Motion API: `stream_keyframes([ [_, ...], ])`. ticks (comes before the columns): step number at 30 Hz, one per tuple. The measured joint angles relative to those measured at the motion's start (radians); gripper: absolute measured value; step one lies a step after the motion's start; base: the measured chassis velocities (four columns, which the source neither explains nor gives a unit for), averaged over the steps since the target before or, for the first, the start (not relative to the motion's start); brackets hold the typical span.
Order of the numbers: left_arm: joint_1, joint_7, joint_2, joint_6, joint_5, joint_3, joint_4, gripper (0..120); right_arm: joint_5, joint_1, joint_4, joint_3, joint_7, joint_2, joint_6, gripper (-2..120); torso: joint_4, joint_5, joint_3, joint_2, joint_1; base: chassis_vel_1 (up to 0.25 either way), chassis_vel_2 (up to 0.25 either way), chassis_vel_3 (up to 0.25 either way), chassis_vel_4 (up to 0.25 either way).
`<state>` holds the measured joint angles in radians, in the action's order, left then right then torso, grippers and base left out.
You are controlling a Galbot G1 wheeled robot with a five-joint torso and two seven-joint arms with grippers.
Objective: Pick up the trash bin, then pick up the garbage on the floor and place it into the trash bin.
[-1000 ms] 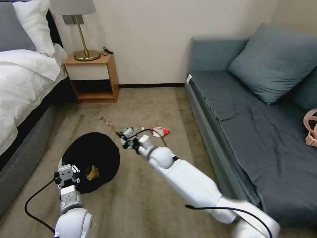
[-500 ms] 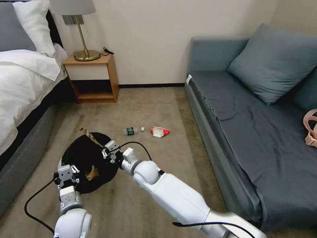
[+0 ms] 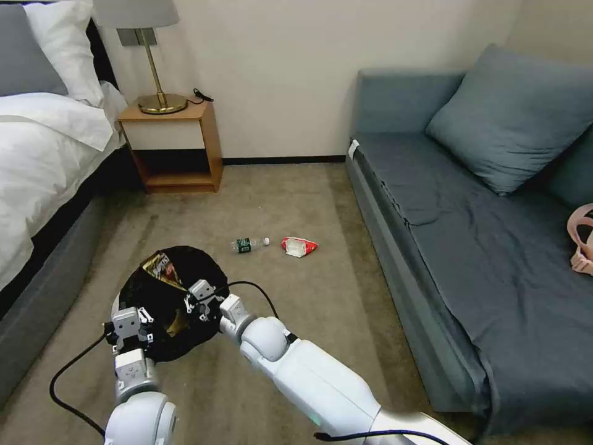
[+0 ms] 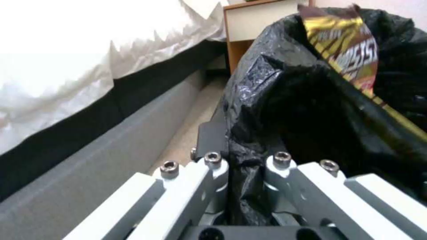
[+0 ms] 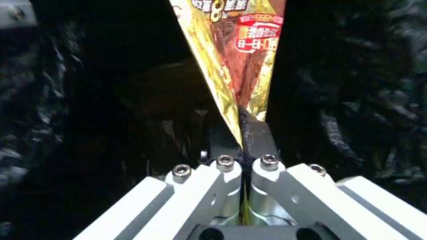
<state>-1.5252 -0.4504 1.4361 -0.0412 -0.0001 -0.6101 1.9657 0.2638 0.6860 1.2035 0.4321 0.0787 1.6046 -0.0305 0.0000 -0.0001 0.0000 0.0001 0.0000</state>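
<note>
Over trash bin [image 3: 145, 296], right gripper [image 5: 242, 133] clamped on gold-brown wrapper [image 5: 242, 50]

One trash bin [image 3: 162, 309] sits between the two claws, left claw [image 3: 131, 323] and right claw [image 3: 199, 295]. Four pieces of garbage show: one yellow-brown piece inside the bin, one gold-brown snack wrapper [image 3: 162, 268] in the right claw, and beyond it one clear bottle [image 3: 249, 245] and one red-white snack bag [image 3: 299, 246].
</note>
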Motion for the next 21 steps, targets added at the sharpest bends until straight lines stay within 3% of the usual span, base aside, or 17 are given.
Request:
stream_keyframes([
  [7, -0.007, -0.003, 0.007, 0.001, 0.006, 0.007, 0.012, 4, -0.02, 0.01, -0.011, 0.0, -0.011, -0.002, -0.014, 0, 0.0, 0.0, 0.0, 0.0, 0.0, 0.0, 0.0, 0.0, 0.0],
  [10, -0.011, -0.004, 0.006, 0.002, 0.006, -0.001, 0.02, 4, -0.037, 0.021, -0.018, 0.0, -0.012, -0.005, -0.02, 15, 0.0, 0.0, 0.0, 0.0, 0.0, 0.0, 0.0, 0.0, 0.0],
  [21, -0.02, -0.004, -0.002, 0.015, -0.004, -0.013, 0.019, 4, -0.052, 0.03, -0.021, -0.023, -0.017, -0.005, -0.023, 52, 0.0, 0.0001, 0.0, 0.0, 0.0, 0.0, 0.0, 0.0, 0.0],
])
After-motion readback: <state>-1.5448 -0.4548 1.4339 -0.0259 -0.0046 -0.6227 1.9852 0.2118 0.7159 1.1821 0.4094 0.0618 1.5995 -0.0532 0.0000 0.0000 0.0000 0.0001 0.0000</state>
